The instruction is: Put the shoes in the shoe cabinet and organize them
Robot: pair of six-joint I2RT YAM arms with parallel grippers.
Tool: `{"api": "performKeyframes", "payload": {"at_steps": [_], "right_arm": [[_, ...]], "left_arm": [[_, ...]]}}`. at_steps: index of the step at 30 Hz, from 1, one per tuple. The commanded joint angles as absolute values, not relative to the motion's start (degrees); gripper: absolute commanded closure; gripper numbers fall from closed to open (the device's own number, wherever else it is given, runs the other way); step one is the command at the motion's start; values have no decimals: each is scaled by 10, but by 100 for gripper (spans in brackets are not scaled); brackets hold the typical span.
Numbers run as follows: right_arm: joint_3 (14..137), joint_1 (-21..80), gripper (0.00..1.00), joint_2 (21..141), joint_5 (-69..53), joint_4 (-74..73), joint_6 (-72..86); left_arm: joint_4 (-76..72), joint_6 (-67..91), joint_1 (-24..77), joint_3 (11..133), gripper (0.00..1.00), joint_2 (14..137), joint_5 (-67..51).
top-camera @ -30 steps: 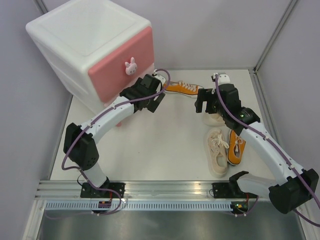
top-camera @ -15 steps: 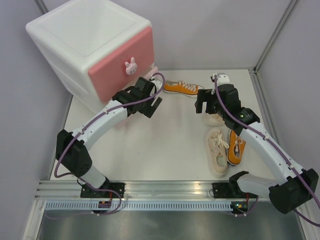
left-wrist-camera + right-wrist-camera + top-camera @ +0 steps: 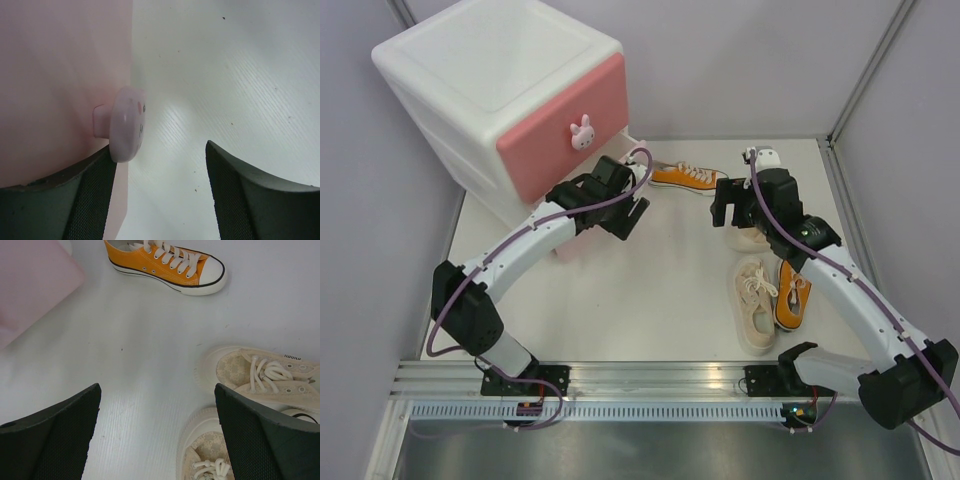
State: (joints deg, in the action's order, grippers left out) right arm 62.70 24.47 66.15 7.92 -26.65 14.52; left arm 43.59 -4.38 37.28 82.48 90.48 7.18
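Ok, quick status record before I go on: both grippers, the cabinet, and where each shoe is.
left gripper: open, lower knob just inside one finger, not clamped
right gripper: open, holding nothing
shoe cabinet: upper drawer looks shut; lower one mostly hidden behind the left arm
orange shoes: one at the far side near the cabinet; the other near right
cream shoes: one beside the near orange shoe; the other under the right gripper
stowed: none visible
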Motion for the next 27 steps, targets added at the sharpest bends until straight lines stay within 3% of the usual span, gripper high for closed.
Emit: {"api": "performKeyframes", "payload": {"at_steps": [1, 27], "right_arm": [[638, 242, 2, 640, 97, -266, 140], [635, 243, 2, 587, 129, -337, 163]], "left_arm": [[456, -7, 406, 835, 27, 894, -14], [483, 97, 620, 898, 22, 966, -41]]}}
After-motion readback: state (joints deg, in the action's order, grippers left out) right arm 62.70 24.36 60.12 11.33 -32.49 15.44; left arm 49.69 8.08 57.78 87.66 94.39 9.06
